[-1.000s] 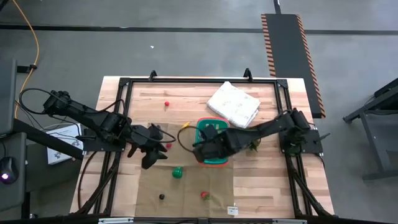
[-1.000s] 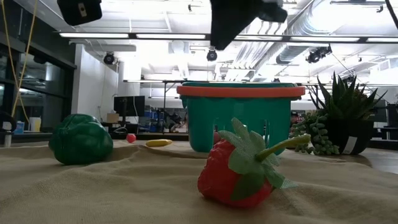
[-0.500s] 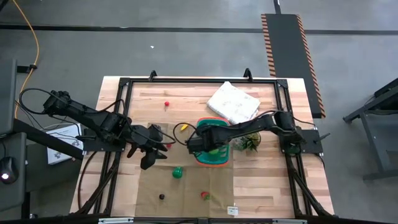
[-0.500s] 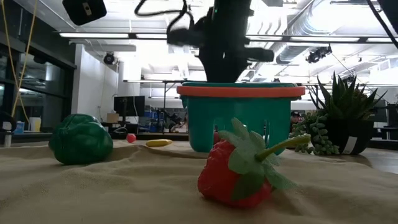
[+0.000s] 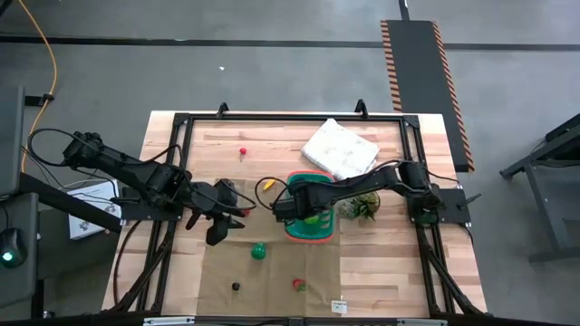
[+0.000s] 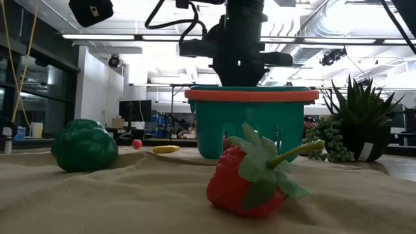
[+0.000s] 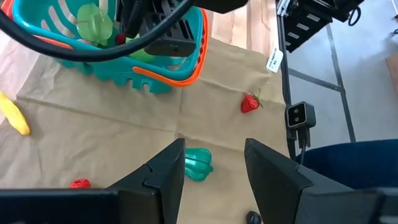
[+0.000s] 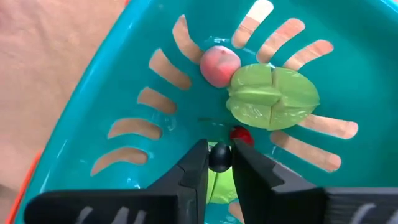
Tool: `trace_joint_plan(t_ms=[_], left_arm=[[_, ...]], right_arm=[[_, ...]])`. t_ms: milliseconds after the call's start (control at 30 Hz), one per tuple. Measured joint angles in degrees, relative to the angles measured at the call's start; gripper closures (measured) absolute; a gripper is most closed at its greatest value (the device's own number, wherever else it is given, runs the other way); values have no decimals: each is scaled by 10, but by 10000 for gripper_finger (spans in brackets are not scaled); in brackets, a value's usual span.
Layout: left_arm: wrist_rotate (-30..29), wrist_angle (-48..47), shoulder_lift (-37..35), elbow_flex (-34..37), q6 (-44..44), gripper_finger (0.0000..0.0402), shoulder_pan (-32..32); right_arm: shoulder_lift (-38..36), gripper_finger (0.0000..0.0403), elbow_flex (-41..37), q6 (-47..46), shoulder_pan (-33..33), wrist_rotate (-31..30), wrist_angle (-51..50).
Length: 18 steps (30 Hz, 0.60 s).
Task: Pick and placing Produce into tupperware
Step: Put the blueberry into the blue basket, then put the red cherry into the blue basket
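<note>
The teal tupperware basket (image 5: pixel 313 234) stands mid-table on a tan cloth; in the right wrist view it holds a pink round piece (image 8: pixel 219 65), a light green piece (image 8: pixel 272 96) and a small red berry (image 8: pixel 242 135). My right gripper (image 8: pixel 219 159) hangs just inside the basket, shut on a small dark round piece (image 8: pixel 219 155). In the low view the basket rim (image 6: pixel 251 94) hides its fingertips. My left gripper (image 5: pixel 220 226) waits open and empty left of the basket, above a green pepper (image 7: pixel 198 164). A strawberry (image 5: pixel 297 284) and another dark piece (image 5: pixel 236 287) lie on the cloth. My right gripper pinches the small dark round piece at its two sides (image 8: pixel 219 151), at the free ends of its fingers (image 8: pixel 198 167). The fingers come from above, pointing steeply down into the basket. The piece hangs clear above the basket floor and the produce lying there.
A yellow piece (image 7: pixel 13 118) and a red berry (image 7: pixel 79 183) lie left of the basket, another red berry (image 5: pixel 243 152) farther back. A white cloth bundle (image 5: pixel 340 149) sits at the far right, a potted plant (image 5: pixel 362 210) right of the basket.
My right gripper has come down from above the basket until its fingers dip inside the rim, tipping more steeply downward and carrying the dark piece with it. The basket and the loose produce have stayed where they were.
</note>
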<state>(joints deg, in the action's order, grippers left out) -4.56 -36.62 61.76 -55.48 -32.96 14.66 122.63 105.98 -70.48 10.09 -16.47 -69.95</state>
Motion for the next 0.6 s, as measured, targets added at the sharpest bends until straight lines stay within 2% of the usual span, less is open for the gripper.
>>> trace_joint_plan(t_ms=[200,400,600], left_arm=[[0,0,0,0,2,247,0],[4,-12,0,0,2,247,0],[67,-2,0,0,44,247,0]], right_arm=[[0,320,0,-2,0,0,0],[0,313,0,0,0,4,-1],[-31,313,0,15,0,1,-19]])
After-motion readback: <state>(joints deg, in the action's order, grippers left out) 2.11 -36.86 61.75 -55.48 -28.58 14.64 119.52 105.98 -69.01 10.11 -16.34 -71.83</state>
